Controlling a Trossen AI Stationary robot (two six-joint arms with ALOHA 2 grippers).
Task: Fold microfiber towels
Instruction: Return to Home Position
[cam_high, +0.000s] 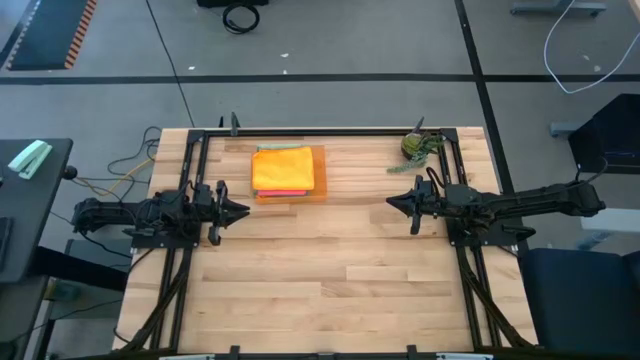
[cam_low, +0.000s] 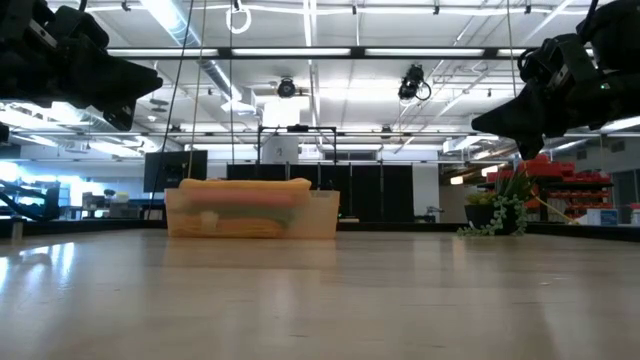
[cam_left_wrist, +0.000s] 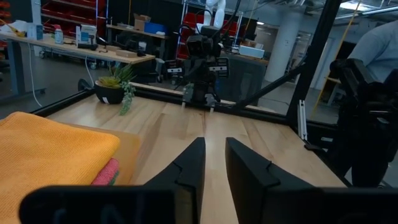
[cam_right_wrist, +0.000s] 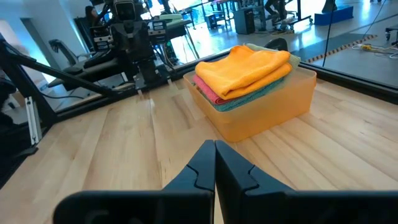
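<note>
Towels (cam_high: 284, 170) stacked in tray (cam_high: 290, 198), folding looks done. Left end effector (cam_high: 243, 210) narrowly spread, right end effector (cam_high: 390, 203) pressed together; both empty, parked clear.

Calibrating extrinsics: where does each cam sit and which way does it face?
High: overhead, straight down on the table; both arms, left claw and right claw facing each other.
Low: table height, level toward the bin and room; both claws at the top corners.
Left wrist: on the left arm, facing the right arm; own fingers in foreground.
Right wrist: on the right arm, facing the left arm; own fingers in foreground.
Shared: all four see the towels in the bin.
</note>
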